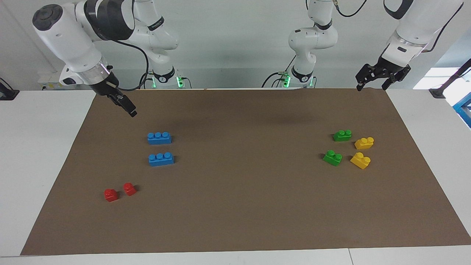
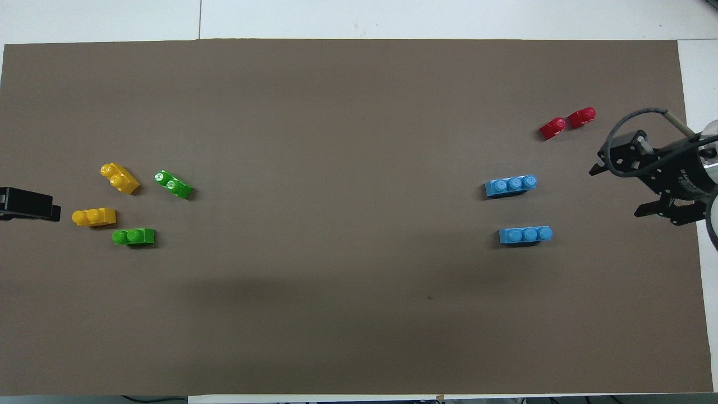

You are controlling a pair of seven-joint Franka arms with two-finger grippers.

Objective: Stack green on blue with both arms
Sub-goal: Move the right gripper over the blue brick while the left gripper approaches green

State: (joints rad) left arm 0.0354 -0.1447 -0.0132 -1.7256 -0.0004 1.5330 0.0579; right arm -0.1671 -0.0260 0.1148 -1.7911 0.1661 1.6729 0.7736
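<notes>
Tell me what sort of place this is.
Most likely a robotics lab test bench: two white arms, bases fixed at a white table, a brown mat laid over it, and toy bricks set out in colour groups, such as blue bricks and green bricks.

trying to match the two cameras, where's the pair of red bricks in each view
Facing view: red bricks low in the picture, at its left.
Overhead view: red bricks high in the picture, at its right.
Shared landmark: the two blue bricks, nearer the robots than the red pair.
</notes>
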